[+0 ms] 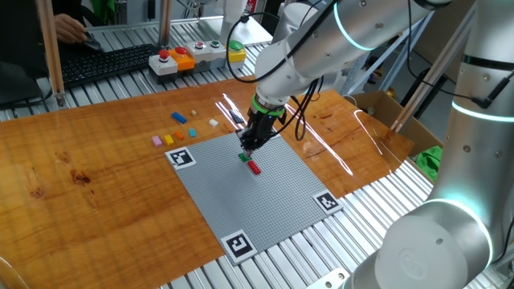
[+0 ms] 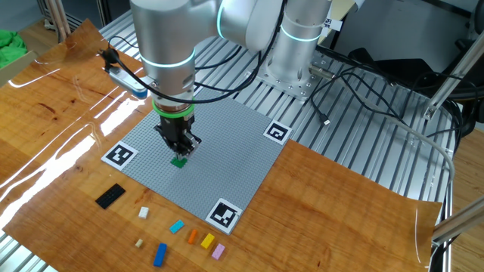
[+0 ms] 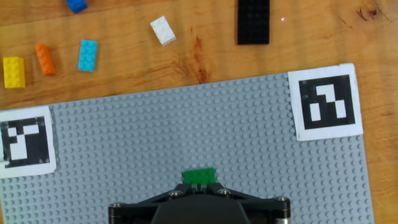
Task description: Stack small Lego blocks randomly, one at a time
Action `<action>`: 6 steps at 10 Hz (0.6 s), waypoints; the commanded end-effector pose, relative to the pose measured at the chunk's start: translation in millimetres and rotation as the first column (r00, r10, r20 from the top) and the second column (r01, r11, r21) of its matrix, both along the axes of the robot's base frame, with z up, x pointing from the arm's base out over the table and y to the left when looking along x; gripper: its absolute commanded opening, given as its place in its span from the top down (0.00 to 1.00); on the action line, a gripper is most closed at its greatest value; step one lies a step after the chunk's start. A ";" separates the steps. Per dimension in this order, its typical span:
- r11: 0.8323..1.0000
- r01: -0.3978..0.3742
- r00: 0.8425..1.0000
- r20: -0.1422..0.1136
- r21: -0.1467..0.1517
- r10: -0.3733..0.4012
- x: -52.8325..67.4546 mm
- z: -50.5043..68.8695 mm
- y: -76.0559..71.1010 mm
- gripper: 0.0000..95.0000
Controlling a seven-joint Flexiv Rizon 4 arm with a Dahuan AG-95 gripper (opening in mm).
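Note:
My gripper (image 1: 248, 147) stands over the middle of the grey baseplate (image 1: 265, 201). In the hand view its fingertips (image 3: 199, 185) are closed on a small green Lego block (image 3: 199, 176), which is at or just above the plate surface. The green block also shows in both fixed views (image 1: 243, 157) (image 2: 179, 160). A red block (image 1: 254, 168) sits on the plate right beside it and is hidden in the hand view. Loose blocks lie on the wood: cream (image 3: 163, 30), cyan (image 3: 87, 55), orange (image 3: 45, 59), yellow (image 3: 13, 71), blue (image 3: 77, 5), pink (image 2: 219, 251).
A flat black plate (image 3: 254, 22) lies on the wood beyond the baseplate. Black-and-white marker tags (image 3: 326, 101) (image 3: 23, 142) sit at the baseplate corners. A button box (image 1: 183, 58) and a keyboard (image 1: 104, 64) stand at the table's far side.

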State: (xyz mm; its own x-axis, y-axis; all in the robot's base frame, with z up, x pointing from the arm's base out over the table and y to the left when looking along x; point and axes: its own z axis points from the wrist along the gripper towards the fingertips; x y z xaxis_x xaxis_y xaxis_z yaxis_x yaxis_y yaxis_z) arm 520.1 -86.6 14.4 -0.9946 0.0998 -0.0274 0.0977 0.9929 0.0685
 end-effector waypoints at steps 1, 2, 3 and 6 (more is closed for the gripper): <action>1.000 -0.004 1.000 -0.001 0.001 0.004 -0.2 2.2 0.1 1.00; 1.000 -0.007 1.000 0.001 0.002 0.007 -0.1 3.8 0.3 1.00; 1.000 -0.015 1.000 0.003 0.004 0.015 0.0 4.9 0.3 1.00; 0.991 -0.130 0.991 0.007 0.003 0.130 0.2 11.9 1.1 1.00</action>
